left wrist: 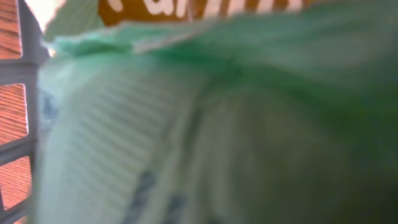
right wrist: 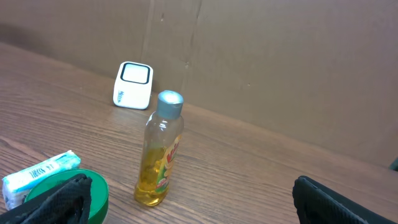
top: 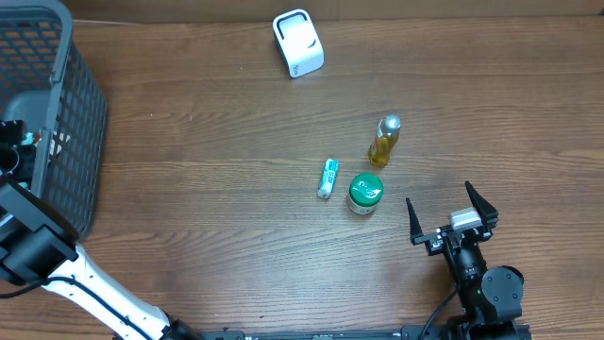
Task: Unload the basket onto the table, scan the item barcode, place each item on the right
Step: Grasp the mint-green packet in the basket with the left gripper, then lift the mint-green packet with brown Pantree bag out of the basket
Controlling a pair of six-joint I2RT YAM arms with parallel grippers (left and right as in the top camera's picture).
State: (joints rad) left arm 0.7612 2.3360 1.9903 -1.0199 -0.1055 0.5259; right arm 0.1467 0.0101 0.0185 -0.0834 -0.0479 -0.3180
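While the right hand [top: 439, 194] gapes empty, I cannot tell if the left hand [top: 11, 146] is shut.

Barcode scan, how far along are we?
Nothing looks done: the scanner stands alone. In hand: the left end effector is inside the basket, close against a green packet; grip unclear. Left: lift it out and show its barcode to the scanner. The right end effector sits open.

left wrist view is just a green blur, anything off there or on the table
Only that view looks odd: a green and white packet fills it, too close to focus, beside the basket wall. On the table the tube lies on its side, while the bottle stands upright. Nothing spilled.
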